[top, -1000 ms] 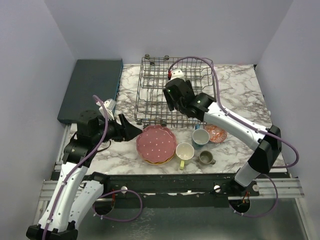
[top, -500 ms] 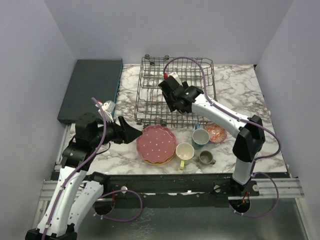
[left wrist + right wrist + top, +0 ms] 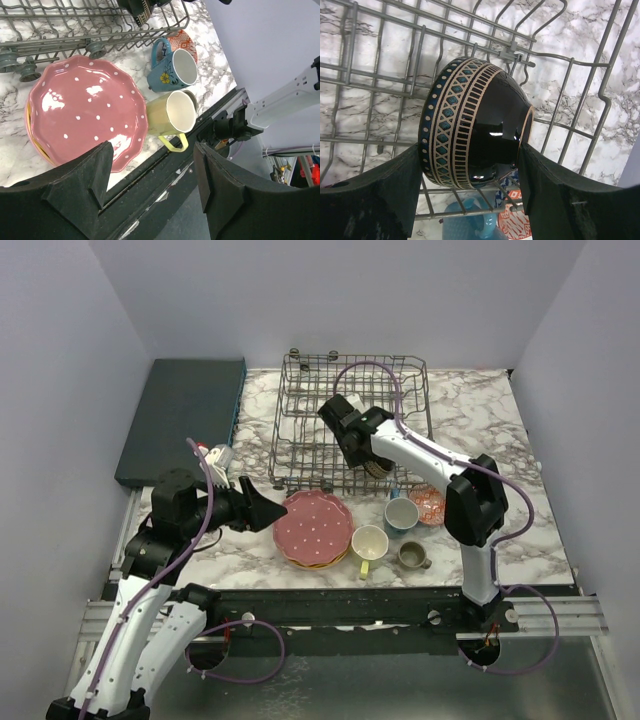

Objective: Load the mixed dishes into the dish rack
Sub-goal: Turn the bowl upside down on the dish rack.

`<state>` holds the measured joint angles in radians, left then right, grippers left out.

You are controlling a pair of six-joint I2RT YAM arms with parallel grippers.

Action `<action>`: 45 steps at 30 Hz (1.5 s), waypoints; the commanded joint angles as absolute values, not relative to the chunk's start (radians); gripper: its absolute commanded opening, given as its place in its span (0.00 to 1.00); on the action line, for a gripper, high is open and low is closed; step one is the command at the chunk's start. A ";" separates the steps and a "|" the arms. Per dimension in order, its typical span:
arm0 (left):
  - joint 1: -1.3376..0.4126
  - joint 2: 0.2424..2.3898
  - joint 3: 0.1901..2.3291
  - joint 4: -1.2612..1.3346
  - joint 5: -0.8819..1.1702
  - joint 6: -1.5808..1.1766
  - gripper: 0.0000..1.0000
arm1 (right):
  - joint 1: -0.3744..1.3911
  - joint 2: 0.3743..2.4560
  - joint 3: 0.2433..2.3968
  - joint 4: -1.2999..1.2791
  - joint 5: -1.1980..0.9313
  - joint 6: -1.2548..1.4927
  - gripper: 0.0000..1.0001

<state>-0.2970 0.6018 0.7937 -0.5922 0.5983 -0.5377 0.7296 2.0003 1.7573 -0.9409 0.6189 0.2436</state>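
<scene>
Overhead view of a grey-veined marble surface (image 3: 480, 420), two white robot arms at its near edge. Toward the back, in the middle: a grey wire dish rack (image 3: 300, 410) with upright tines and round feet. Left of the rack, a flat dark teal slab (image 3: 180, 415).

Right arm stretched into the near right part of the rack. Right claw (image 3: 470, 150) closed around a small bowl (image 3: 470, 125) with blue and tan patterned bands and a glossy dark base. Bowl tipped on its side inside the rack, one finger against each flank, rack wires beneath and behind.

Left claw (image 3: 262, 508) open, nothing between its fingers, hovering high just left of a pink plate (image 3: 312, 526) with white dots. Plate on top of a short stack, an orange-yellow rim showing beneath, just in front of the rack's near feet.

Right of the stack, four dishes outside the rack on the surface:
- yellow mug (image 3: 369, 545), upright, just beside the plate, handle toward the near edge
- blue mug (image 3: 401, 514) with a flower motif, upright, just behind the yellow one
- olive-grey mug (image 3: 411, 557), upright, right of the yellow one
- red patterned bowl (image 3: 432, 506), just beside the blue mug on its right, near the rack's near right corner
</scene>
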 commanded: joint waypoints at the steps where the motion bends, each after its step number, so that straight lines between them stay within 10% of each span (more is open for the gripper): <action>1: -0.307 0.582 0.779 -0.574 0.618 -0.537 0.72 | 0.710 2.019 1.800 -0.967 0.648 0.259 0.34; 17: -0.316 0.577 0.778 -0.571 0.605 -0.540 0.72 | 0.705 2.099 1.793 -0.981 0.587 0.288 0.40; 45: -0.316 0.580 0.776 -0.570 0.593 -0.543 0.72 | 0.722 2.068 1.793 -0.945 0.468 0.314 0.88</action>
